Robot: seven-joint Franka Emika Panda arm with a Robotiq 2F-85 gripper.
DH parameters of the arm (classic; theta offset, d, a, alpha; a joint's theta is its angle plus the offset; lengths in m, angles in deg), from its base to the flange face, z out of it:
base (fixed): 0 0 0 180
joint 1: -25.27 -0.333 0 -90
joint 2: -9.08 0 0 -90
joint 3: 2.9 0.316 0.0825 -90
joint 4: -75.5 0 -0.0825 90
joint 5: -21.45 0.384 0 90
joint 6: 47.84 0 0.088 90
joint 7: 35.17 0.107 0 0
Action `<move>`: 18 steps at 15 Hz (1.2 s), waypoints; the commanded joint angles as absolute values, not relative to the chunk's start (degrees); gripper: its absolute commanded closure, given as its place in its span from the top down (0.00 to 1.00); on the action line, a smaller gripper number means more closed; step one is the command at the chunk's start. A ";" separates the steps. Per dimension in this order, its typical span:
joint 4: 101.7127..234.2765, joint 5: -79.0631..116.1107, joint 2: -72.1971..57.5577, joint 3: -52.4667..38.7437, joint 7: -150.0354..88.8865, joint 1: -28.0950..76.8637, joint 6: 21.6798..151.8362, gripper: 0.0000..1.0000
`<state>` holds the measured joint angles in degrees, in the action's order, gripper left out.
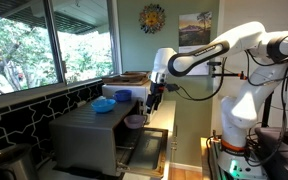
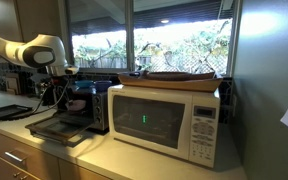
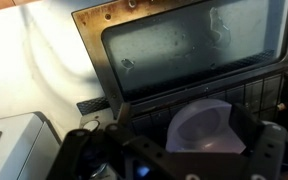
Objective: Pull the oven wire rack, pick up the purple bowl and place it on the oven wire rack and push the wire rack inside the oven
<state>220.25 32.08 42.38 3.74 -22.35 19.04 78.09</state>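
Note:
The purple bowl [image 3: 206, 125] sits upright on the oven wire rack [image 3: 252, 88], which is at the cavity's mouth, behind the dropped oven door [image 3: 184, 45]. My gripper [image 3: 179, 150] hangs just above the bowl, open, with one dark finger on each side and nothing held. In an exterior view the gripper [image 1: 155, 100] hovers over the front of the grey oven [image 1: 89, 135], and the purple bowl [image 1: 134, 121] lies below it at the cavity's mouth. From the opposite side, the gripper [image 2: 59, 92] stands over the open door [image 2: 56, 128] of the oven [image 2: 86, 105].
A blue bowl [image 1: 104, 104] rests on the oven's top. A white microwave [image 2: 164, 120] with a flat wooden tray [image 2: 179, 76] on it stands beside the oven. Windows and a dark tiled wall run behind the counter [image 3: 24, 70].

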 commanded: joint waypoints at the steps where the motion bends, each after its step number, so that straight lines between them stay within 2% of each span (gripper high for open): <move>1: 223.04 33.92 42.29 3.07 -27.53 17.06 81.47 1.00; 9: 228.80 36.06 42.80 1.24 -38.46 13.67 88.70 1.00; 18: 233.20 35.70 40.81 1.23 -39.23 12.30 101.09 1.00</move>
<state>231.31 35.45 40.97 2.24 -38.19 13.44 97.65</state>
